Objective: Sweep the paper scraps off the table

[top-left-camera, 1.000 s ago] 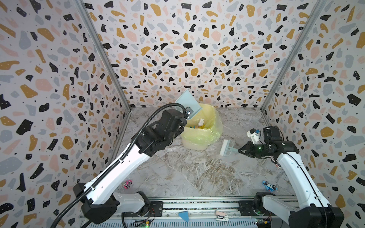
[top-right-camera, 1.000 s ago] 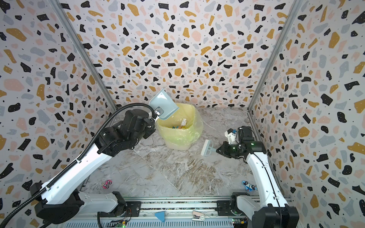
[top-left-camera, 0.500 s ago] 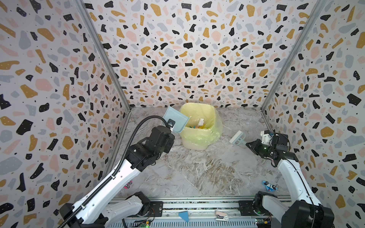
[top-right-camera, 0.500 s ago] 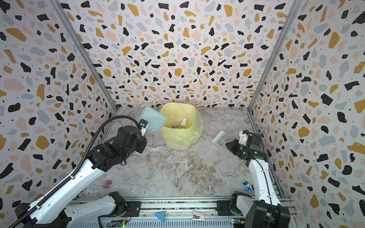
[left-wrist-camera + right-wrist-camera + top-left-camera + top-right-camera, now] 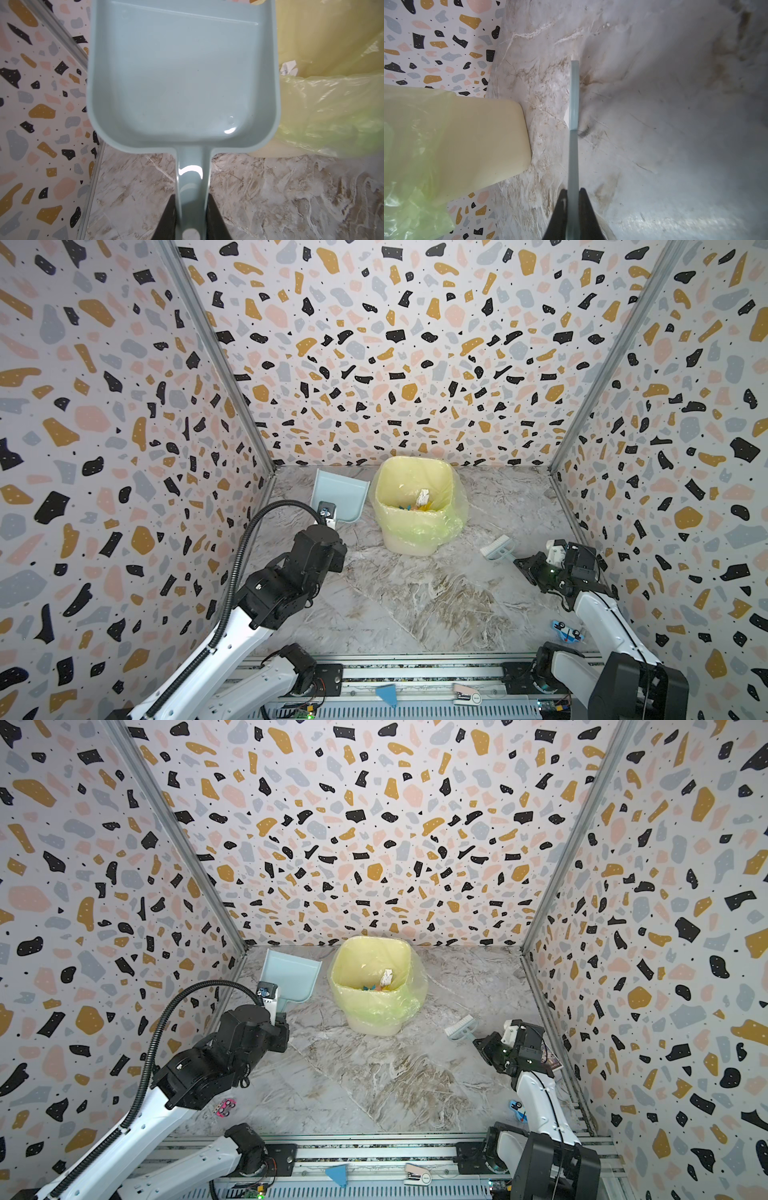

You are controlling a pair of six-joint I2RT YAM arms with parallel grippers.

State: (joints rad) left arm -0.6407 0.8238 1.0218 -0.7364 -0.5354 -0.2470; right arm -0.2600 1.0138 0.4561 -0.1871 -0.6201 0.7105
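Marbled table (image 5: pixel 415 605): the paper scraps (image 5: pixel 422 498) lie inside the yellow-lined bin (image 5: pixel 415 472), apart from both grippers. The left gripper (image 5: pixel 191 207) clamps the dustpan (image 5: pixel 182 79) by its handle, and the right gripper (image 5: pixel 573 199) pinches the brush (image 5: pixel 498 546) handle.

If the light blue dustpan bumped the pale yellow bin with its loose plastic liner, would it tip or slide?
The pale yellow plastic bin probably slides: it looks squat, on the smooth marble-patterned table. Likely light, since only a few paper scraps lie inside. Its thin translucent liner looks floppy and would crumple first.
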